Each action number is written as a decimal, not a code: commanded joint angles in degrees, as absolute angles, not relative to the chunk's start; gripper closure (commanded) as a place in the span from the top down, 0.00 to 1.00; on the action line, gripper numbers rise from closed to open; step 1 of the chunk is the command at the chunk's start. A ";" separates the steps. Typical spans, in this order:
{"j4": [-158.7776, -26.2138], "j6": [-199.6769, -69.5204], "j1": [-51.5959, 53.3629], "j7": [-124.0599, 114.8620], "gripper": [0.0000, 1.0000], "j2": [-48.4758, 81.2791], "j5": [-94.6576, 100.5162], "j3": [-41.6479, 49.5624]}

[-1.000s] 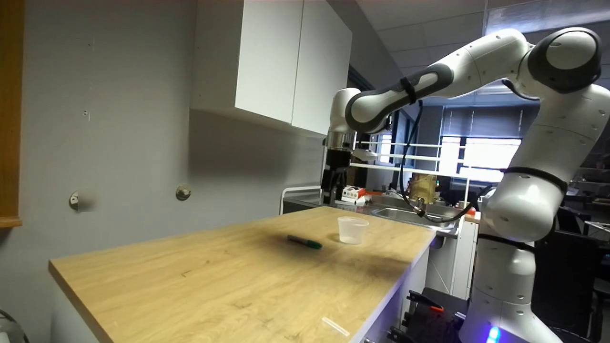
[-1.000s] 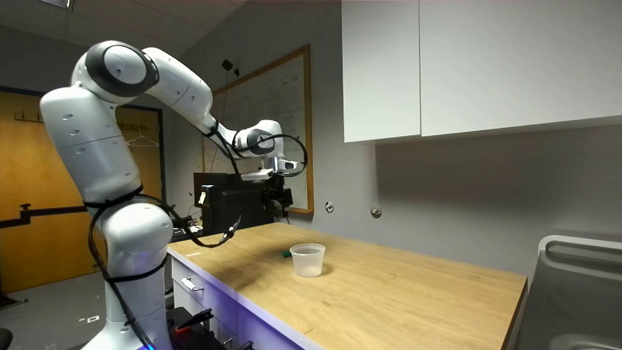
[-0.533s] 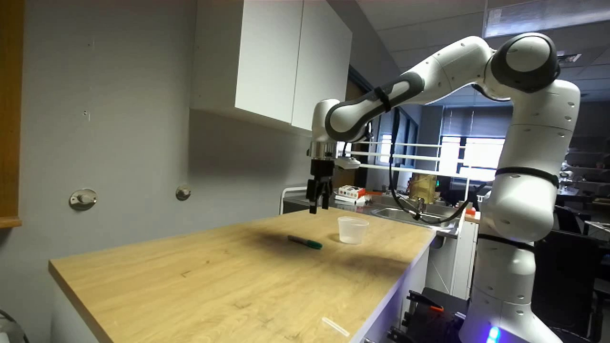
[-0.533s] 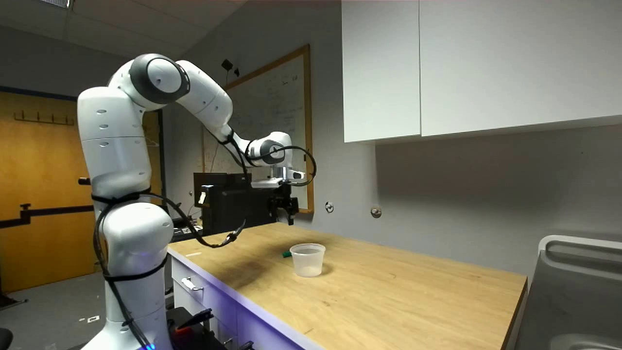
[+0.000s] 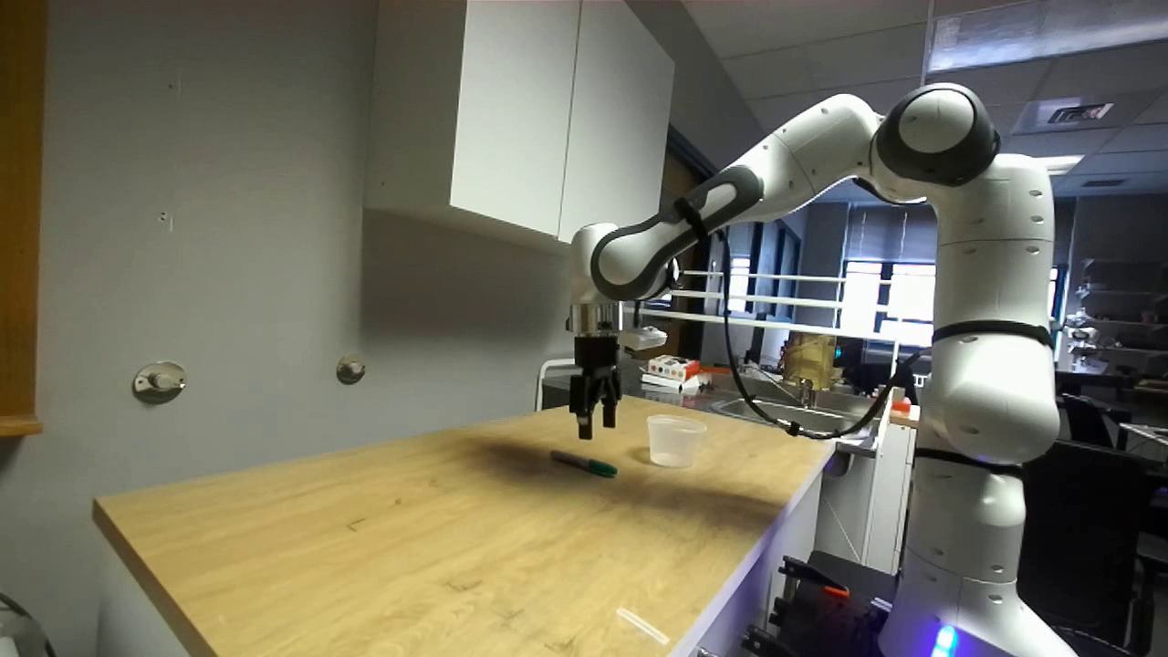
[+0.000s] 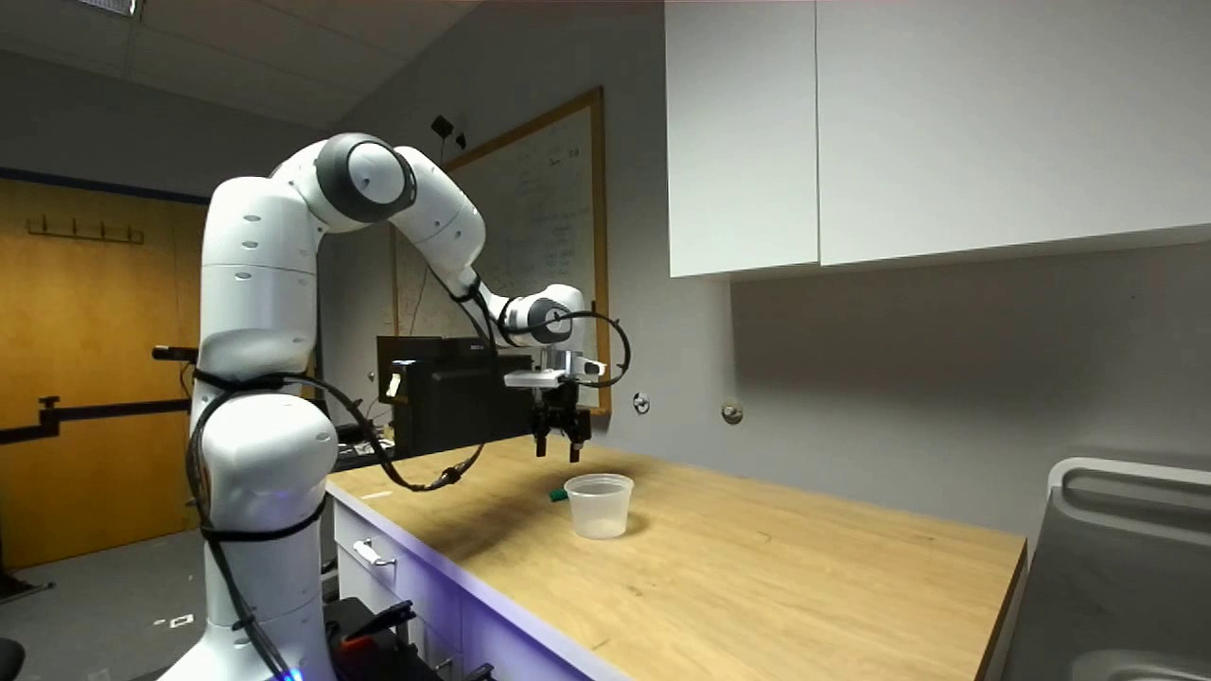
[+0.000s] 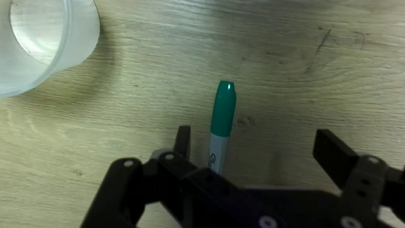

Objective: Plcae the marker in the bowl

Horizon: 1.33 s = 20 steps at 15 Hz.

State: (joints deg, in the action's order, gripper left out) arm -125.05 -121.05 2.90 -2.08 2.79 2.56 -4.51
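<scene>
The marker [image 5: 584,464] lies on the wooden counter beside the bowl. In the wrist view the marker [image 7: 223,110] has a green cap and grey-white body, its lower end hidden behind the gripper. In an exterior view only its green end [image 6: 558,495] shows past the bowl. The bowl [image 5: 675,443] is a translucent cup standing upright; it also shows in an exterior view [image 6: 599,508] and at the wrist view's upper left [image 7: 83,31]. My gripper [image 5: 597,429] is open and empty above the marker [image 6: 557,456]. In the wrist view [image 7: 253,134] the marker shows between the fingers, nearer the left one.
The wooden counter [image 5: 411,538] runs along a grey wall. A white cabinet [image 5: 520,119] hangs above it. A sink [image 5: 785,412] and a small box [image 5: 673,368] are beyond its far end. A thin white strip [image 5: 642,626] lies near the counter's edge.
My gripper has moved lower, from higher up to just above the marker, shifting left in an exterior view. The marker and the bowl have not moved.
</scene>
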 commanded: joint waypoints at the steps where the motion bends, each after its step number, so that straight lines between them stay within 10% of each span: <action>1: -120.87 -118.65 3.32 -2.75 1.00 7.74 3.68 -4.03; 7: -118.24 -117.60 3.45 -2.12 1.00 12.45 3.14 -3.84; 8: -117.97 -117.77 3.52 -2.31 0.75 12.89 3.34 -3.81; 18: -115.65 -115.94 3.58 -2.24 0.06 13.77 3.13 -3.74; 20: -115.67 -116.17 3.58 -2.89 0.06 12.57 3.27 -3.59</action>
State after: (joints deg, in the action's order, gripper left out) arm -117.24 -117.78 3.01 -2.06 13.49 2.64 -4.19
